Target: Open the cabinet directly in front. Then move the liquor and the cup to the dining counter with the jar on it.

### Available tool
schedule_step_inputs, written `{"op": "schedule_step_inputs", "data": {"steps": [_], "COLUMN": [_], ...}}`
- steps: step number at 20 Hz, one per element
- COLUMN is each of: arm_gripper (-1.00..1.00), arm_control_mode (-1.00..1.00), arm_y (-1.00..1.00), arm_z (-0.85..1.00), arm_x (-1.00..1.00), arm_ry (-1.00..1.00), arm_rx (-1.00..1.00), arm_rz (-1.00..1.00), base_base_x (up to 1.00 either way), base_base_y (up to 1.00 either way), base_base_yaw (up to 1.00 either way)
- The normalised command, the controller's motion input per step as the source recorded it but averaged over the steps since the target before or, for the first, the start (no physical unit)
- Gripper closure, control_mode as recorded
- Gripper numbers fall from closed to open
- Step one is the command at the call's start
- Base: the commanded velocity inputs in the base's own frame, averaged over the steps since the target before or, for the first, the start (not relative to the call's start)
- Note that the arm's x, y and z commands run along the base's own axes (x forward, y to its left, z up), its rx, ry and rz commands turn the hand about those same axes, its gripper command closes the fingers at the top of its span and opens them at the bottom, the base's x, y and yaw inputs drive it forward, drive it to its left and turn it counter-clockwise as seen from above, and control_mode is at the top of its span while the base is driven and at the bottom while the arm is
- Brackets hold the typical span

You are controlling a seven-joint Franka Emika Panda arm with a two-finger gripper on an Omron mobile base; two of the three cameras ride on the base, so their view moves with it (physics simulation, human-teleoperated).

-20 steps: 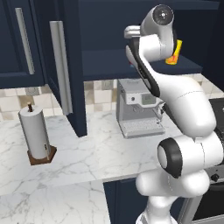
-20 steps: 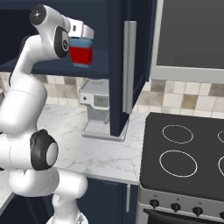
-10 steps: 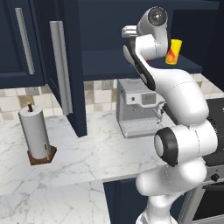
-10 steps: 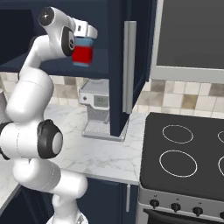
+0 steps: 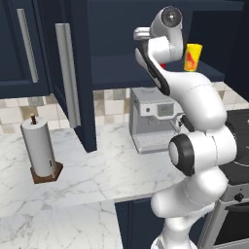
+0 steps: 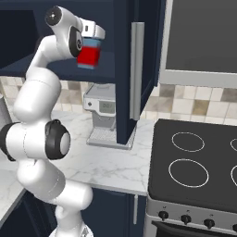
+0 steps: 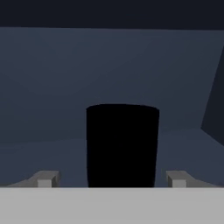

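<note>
Cabinet (image 5: 73, 92) part looks done to me: both navy doors are swung wide, handles sticking out toward the robot, and the shelf inside is exposed. Nothing has been carried off though. The liquor (image 6: 89, 54) sits on that shelf right in front of the hand, and the cup (image 5: 192, 57) stands on the same shelf just beside the arm. In the hand view the bottle's black cap sits dead centre between the two fingers (image 7: 45, 179), which are spread wide on either side with visible gaps, so they're apart and not pinching anything yet. So I'd call it early days: door step finished, first grab lined up but not made, and both the bottle and the yellow tumbler have the whole trip to the dining counter ahead of them.
</note>
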Motion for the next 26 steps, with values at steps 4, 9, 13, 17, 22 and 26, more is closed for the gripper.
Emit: {"op": "schedule_step_inputs", "data": {"steps": [4, 9, 13, 17, 22, 26], "arm_gripper": [1.00, 1.00, 1.00, 1.00, 1.00, 1.00], "arm_control_mode": [-1.00, -1.00, -1.00, -1.00, -1.00, -1.00], "arm_y": [0.00, 0.00, 0.00, 0.00, 0.00, -0.01], "arm_z": [0.00, 0.05, 0.22, 0.11, 0.15, 0.21], "arm_x": [0.00, 0.00, -0.10, -0.08, -0.66, -1.00], "arm_ry": [0.00, -0.03, -0.23, -0.12, -0.13, -0.20], "arm_rx": [0.00, 0.00, 0.00, 0.00, 0.00, 0.00], "arm_rz": [0.00, 0.00, 0.00, 0.00, 0.01, 0.02], "base_base_x": [0.00, 0.00, 0.00, 0.00, 0.00, 0.00], "base_base_y": [0.00, 0.00, 0.00, 0.00, 0.00, 0.00], "base_base_yaw": [0.00, 0.00, 0.00, 0.00, 0.00, 0.00]}}
